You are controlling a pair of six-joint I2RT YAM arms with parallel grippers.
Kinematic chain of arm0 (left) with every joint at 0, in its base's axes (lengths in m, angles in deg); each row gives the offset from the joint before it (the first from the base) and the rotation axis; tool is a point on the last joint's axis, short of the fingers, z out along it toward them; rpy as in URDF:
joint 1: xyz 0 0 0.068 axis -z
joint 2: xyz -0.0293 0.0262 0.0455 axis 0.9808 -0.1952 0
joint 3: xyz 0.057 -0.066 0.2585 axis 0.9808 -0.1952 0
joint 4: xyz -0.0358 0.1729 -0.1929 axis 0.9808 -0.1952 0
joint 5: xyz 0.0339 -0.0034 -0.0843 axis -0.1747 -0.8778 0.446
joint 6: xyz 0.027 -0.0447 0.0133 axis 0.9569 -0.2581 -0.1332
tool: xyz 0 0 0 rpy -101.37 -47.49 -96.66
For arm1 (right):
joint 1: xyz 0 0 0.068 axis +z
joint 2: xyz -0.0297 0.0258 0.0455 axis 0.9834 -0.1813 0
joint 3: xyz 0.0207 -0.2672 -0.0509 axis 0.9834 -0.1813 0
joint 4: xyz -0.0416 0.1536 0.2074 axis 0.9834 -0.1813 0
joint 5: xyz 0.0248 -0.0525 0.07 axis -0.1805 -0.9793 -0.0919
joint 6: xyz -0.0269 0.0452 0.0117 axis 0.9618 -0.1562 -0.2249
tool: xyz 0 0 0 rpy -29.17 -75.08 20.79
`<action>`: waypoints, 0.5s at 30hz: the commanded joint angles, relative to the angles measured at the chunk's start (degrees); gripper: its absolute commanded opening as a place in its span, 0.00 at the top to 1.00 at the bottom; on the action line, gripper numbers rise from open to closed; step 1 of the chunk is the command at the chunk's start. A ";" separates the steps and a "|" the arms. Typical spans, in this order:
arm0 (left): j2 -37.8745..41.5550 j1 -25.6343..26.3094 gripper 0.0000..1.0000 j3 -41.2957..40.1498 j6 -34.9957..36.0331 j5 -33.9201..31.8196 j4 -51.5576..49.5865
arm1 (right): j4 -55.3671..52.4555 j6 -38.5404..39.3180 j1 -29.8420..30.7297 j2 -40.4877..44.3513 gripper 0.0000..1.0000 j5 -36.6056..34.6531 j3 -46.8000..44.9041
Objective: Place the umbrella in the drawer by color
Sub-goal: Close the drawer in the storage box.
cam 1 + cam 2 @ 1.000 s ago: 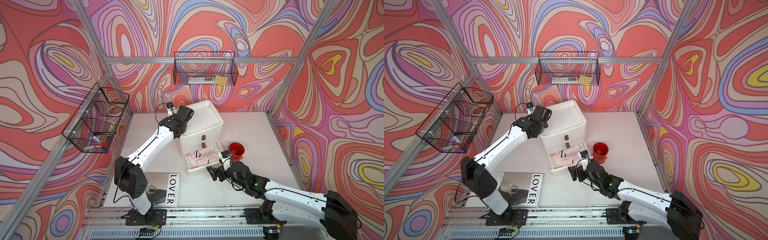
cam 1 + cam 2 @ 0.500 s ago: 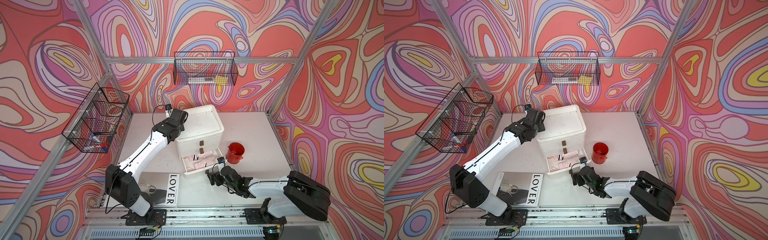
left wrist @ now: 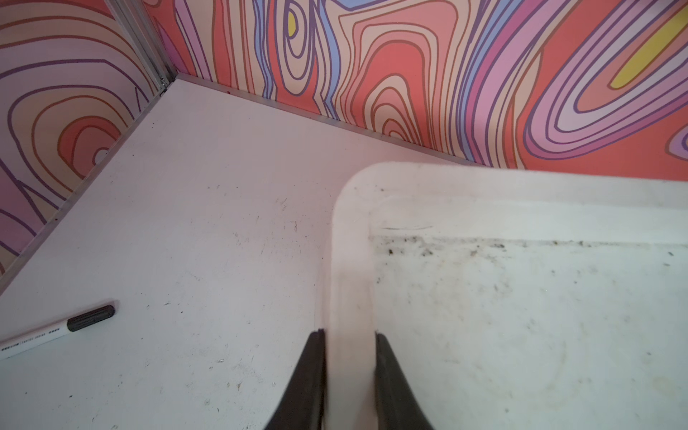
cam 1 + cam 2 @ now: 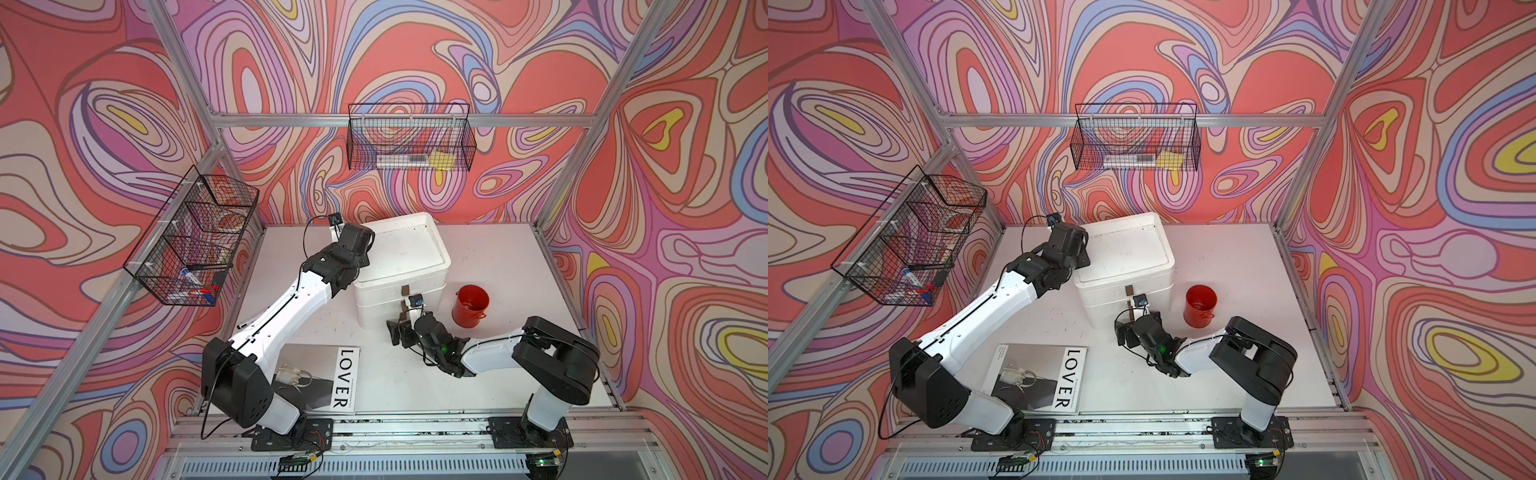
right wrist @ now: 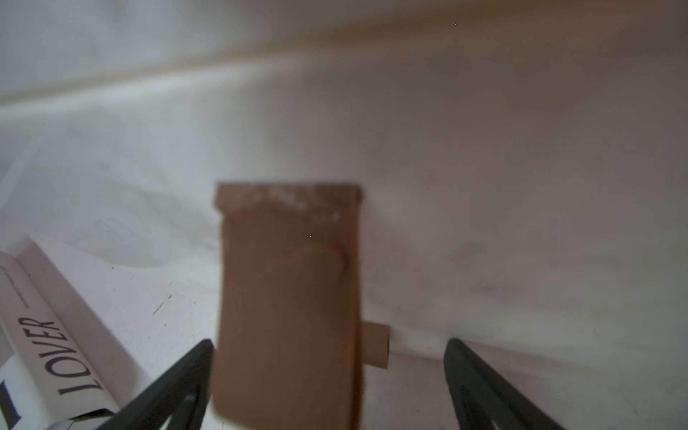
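The white drawer unit [image 4: 409, 253] [image 4: 1129, 253] stands mid-table with both drawers pushed in, so the umbrella is hidden. My left gripper [image 4: 362, 251] [image 3: 349, 335] is shut on the raised rim [image 3: 350, 283] along the unit's top, on its left side. My right gripper [image 4: 400, 332] [image 4: 1126, 332] [image 5: 330, 341] stands open low against the unit's front. The brown pull tab [image 5: 290, 298] of the lower drawer hangs between its fingers, close to one finger [image 5: 193, 365] and well apart from the other. A second brown tab [image 4: 406, 291] sits on the upper drawer.
A red bucket [image 4: 470, 305] [image 4: 1201, 305] stands right of the unit. A LOVER magazine [image 4: 328, 378] [image 4: 1042, 378] lies front left under my left arm. A marker pen [image 3: 56, 333] lies on the table left of the unit. Wire baskets [image 4: 409, 141] [image 4: 195, 237] hang on the back and left walls.
The lower drawer, open with pink things inside a second ago, is now pushed in. My right arm has folded back while its gripper stays at the drawer front. My left gripper keeps its hold.
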State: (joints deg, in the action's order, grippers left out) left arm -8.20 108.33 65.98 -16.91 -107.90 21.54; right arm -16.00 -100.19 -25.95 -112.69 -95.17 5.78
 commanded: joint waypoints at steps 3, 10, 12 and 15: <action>-1.60 3.76 1.00 -1.44 -6.81 17.45 -7.19 | 19.24 0.59 -1.05 -6.47 0.02 -2.38 0.63; -2.82 3.73 1.00 -0.60 -4.78 16.12 -8.28 | 22.82 -0.74 -1.05 -8.23 0.02 -1.78 -1.60; -2.91 3.77 1.00 -0.55 -4.26 15.71 -8.07 | 20.91 -0.79 -1.03 -7.44 0.02 -1.48 -1.86; -3.30 3.77 1.00 -0.30 -3.05 15.91 -7.98 | 18.57 -0.64 -0.88 -5.62 0.02 -1.17 -2.77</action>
State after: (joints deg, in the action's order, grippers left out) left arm -8.86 108.46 66.83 -17.92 -109.05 20.34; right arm -0.63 -101.35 -25.73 -120.80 -95.47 3.01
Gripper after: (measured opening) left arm 0.217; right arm 0.982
